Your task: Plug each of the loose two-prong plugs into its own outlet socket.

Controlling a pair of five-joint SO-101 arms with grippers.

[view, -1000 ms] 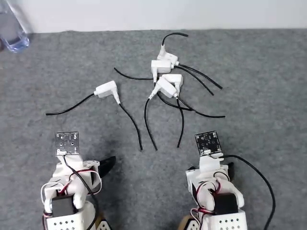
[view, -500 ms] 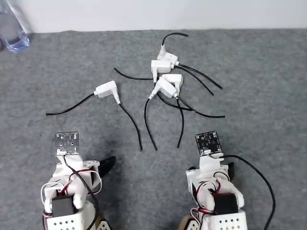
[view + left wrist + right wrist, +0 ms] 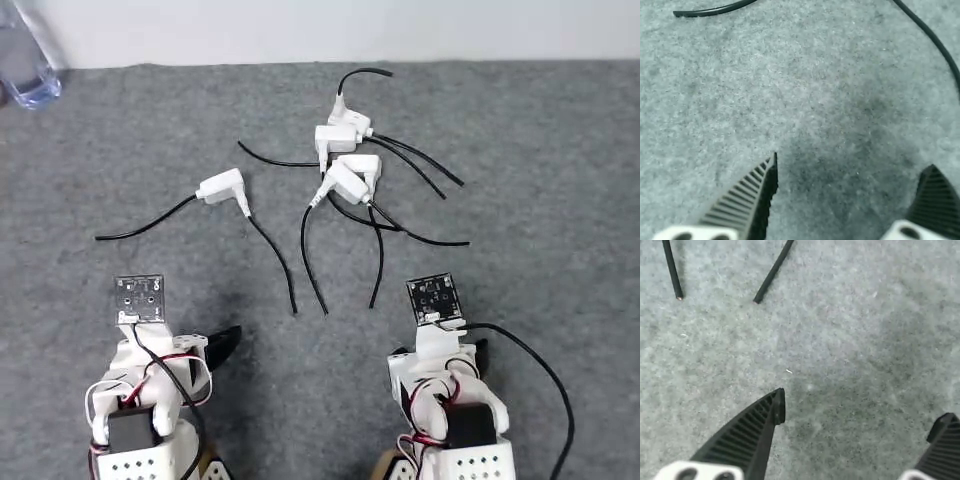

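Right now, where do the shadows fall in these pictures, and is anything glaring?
High view: even light, a soft shadow on the grey mat beside the left arm, no glare. Left wrist view: a dim patch on the mat ahead of the open jaws. Right wrist view: likewise, ahead of its open jaws.

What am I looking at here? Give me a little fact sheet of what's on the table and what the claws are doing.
Surface: grey mat
Lone white connector: left of centre, black wires trailing from it
Cluster of white connectors: centre, far side, wires crossing
Left claw: open, empty, over the mat
Right claw: open, empty, over the mat
Bottle: far left corner
Anything plugged together: cannot tell
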